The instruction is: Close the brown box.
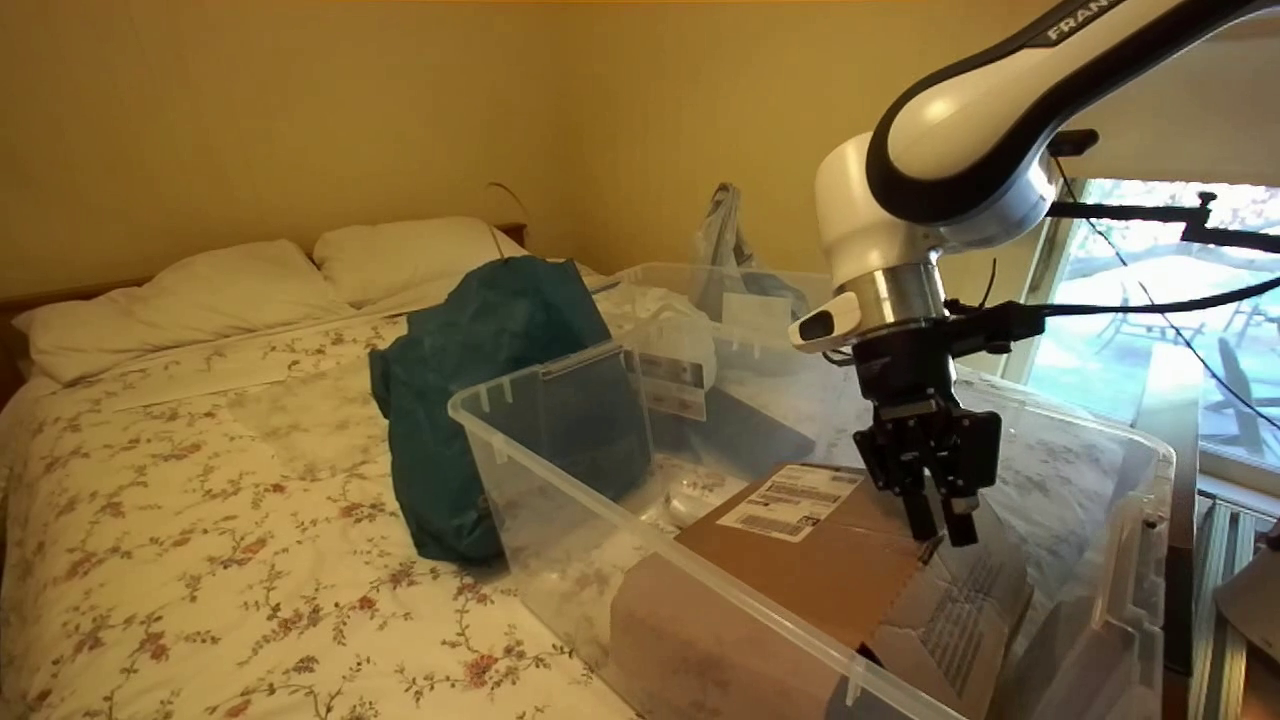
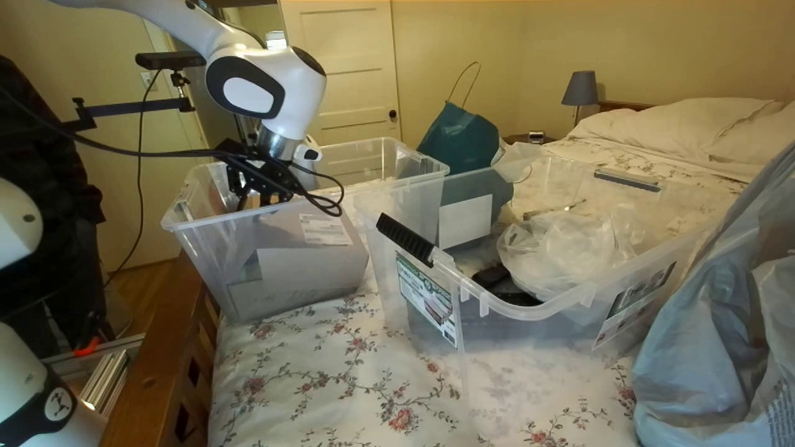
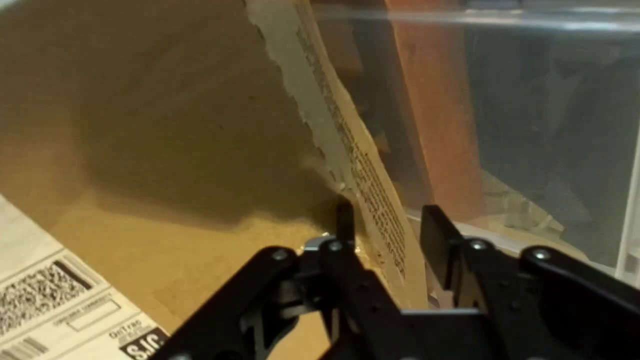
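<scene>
The brown box [image 1: 840, 555] sits inside a clear plastic tub [image 1: 1150, 455]. Its lid lies across the top, with a white shipping label [image 1: 792, 502] on it. A torn-edged flap with printed text [image 1: 950, 625] slopes down along one side, and a small dark gap shows at the near corner. Right over that edge is my gripper [image 1: 942, 535], pointing down with its jaws parted. In the wrist view the gripper [image 3: 389, 215] has one finger on the lid's side and the other beyond the printed flap [image 3: 377, 210]; neither visibly grips it. Cables partly hide the gripper [image 2: 261, 197] in an exterior view.
The tub's high walls surround the box closely. Another clear tub [image 2: 534, 310] holding a white plastic bag [image 2: 565, 248] stands beside it on the flowered bed [image 2: 348, 385]. A teal bag [image 1: 490, 400] leans by the tub. A grey-blue plastic bag [image 2: 702, 347] stands at the edge.
</scene>
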Controlling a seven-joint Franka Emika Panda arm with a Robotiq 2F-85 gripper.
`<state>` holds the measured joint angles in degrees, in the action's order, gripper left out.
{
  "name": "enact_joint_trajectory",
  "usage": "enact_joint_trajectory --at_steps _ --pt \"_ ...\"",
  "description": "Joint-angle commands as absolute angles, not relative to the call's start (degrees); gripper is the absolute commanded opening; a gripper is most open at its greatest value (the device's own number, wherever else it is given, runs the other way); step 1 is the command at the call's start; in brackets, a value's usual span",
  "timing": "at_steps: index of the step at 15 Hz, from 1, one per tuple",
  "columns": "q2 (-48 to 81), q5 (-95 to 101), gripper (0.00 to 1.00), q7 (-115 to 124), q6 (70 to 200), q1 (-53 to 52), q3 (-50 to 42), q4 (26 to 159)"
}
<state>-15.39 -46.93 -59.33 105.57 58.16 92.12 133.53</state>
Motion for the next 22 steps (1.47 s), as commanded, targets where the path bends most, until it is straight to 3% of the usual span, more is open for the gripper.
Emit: enact_joint_trajectory --at_steps 1,2,3,5,6,13,22 --pt "-10.29 -45.43 0.73 -58.6 116.8 44.62 83.6 133.87" --pt "-15.35 -49.16 0.79 -61.37 115.34 43.26 82.4 132.74" --pt "-8.2 -43.63 0.85 -57.4 120.43 36.46 77.78 133.48" --pt "-7.38 -41.85 0.98 -56.13 122.63 27.77 70.56 133.66" --pt "-7.13 -41.52 1.0 -55.6 123.64 23.23 66.47 134.05" --pt "-9.65 -42.71 1.0 -49.45 146.19 -1.92 41.45 139.8" --pt "-25.5 -32.0 1.0 -35.45 164.65 -19.61 25.86 147.18"
